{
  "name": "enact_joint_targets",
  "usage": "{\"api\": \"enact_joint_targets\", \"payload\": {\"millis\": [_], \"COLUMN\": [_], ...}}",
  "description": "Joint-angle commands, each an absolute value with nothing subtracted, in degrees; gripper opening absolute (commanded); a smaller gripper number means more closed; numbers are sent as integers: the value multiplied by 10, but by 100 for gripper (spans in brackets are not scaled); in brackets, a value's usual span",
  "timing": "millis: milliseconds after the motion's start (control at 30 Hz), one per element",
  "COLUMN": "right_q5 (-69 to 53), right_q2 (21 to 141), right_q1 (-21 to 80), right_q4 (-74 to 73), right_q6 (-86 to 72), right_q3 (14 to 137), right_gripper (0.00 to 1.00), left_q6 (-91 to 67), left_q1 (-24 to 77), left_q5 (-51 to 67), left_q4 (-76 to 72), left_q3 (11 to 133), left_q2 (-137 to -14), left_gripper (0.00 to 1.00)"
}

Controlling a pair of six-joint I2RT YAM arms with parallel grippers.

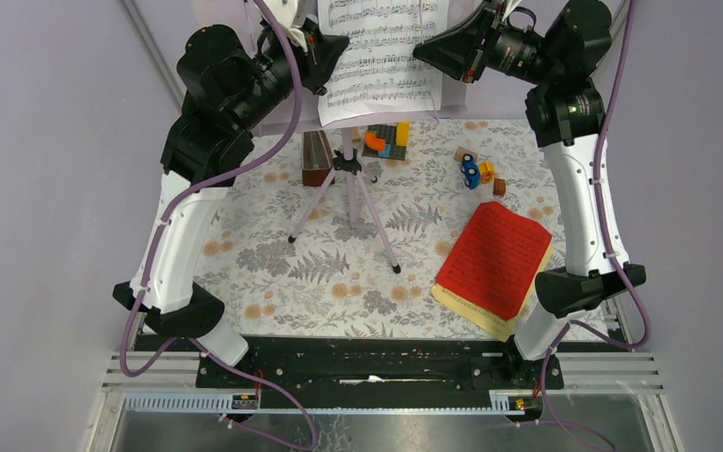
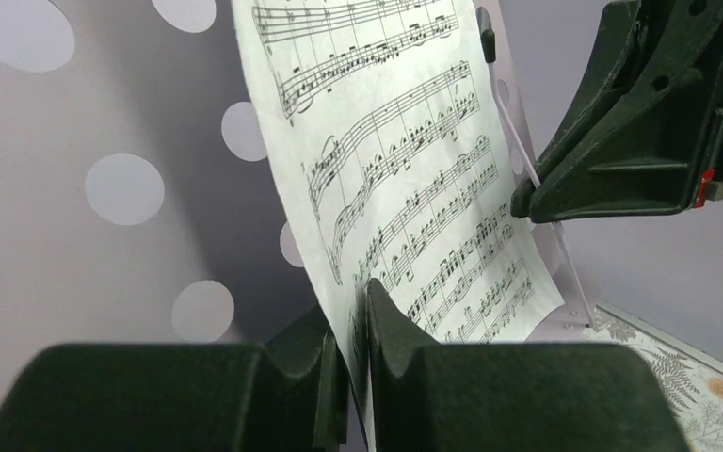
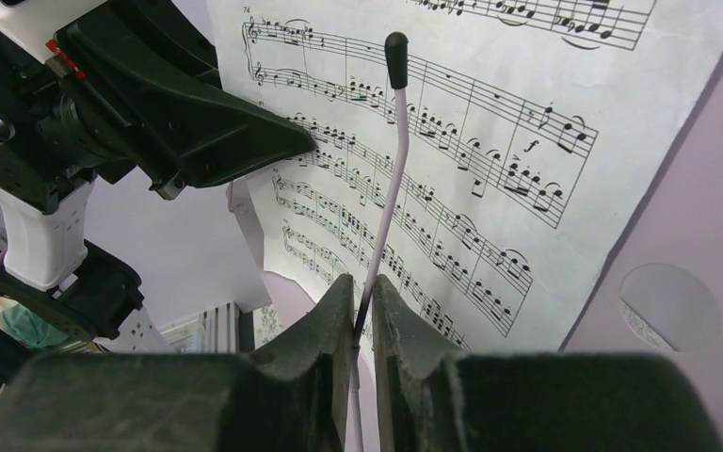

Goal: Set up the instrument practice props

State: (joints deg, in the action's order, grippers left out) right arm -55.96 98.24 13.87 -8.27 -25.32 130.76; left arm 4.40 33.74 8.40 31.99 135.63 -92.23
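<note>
A white sheet-music page (image 1: 381, 56) leans on the pale pink perforated panel (image 2: 104, 104) at the back, above the lilac tripod (image 1: 348, 193). My left gripper (image 2: 350, 301) straddles the page's lower left edge. The paper lies against one finger, and a slim gap shows at the other. My right gripper (image 3: 362, 281) is shut on the stand's thin lilac page-holder arm (image 3: 391, 160), which crosses the front of the page (image 3: 490, 141). In the top view both grippers (image 1: 334, 52) (image 1: 424, 49) flank the page. A red page (image 1: 494, 254) lies on a yellow one (image 1: 471, 311) at the right.
Orange-yellow toy blocks on a dark base (image 1: 388, 139) and a brown wedge-shaped object (image 1: 316, 160) sit behind the tripod. Small toys (image 1: 478, 171) lie to the right. A floral cloth (image 1: 339, 273) covers the table. Lilac walls close in on both sides.
</note>
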Motion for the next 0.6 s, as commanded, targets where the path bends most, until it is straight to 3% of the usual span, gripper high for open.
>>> {"api": "enact_joint_targets", "payload": {"millis": [0, 67, 200, 567], "right_q5": [-560, -558, -555, -551], "right_q2": [956, 955, 956, 954], "right_q1": [134, 134, 134, 134], "right_q4": [-66, -66, -66, -66], "right_q6": [-244, -242, -242, -241], "right_q3": [1304, 1300, 1299, 1303], "right_gripper": [18, 18, 18, 18], "left_q6": [34, 31, 6, -67], "left_q1": [339, 339, 339, 339], "left_q5": [88, 86, 89, 93], "left_q4": [275, 271, 255, 228], "left_q3": [1374, 1373, 1362, 1343], "left_q2": [-925, -927, -929, -936], "left_gripper": [15, 14, 0, 0]}}
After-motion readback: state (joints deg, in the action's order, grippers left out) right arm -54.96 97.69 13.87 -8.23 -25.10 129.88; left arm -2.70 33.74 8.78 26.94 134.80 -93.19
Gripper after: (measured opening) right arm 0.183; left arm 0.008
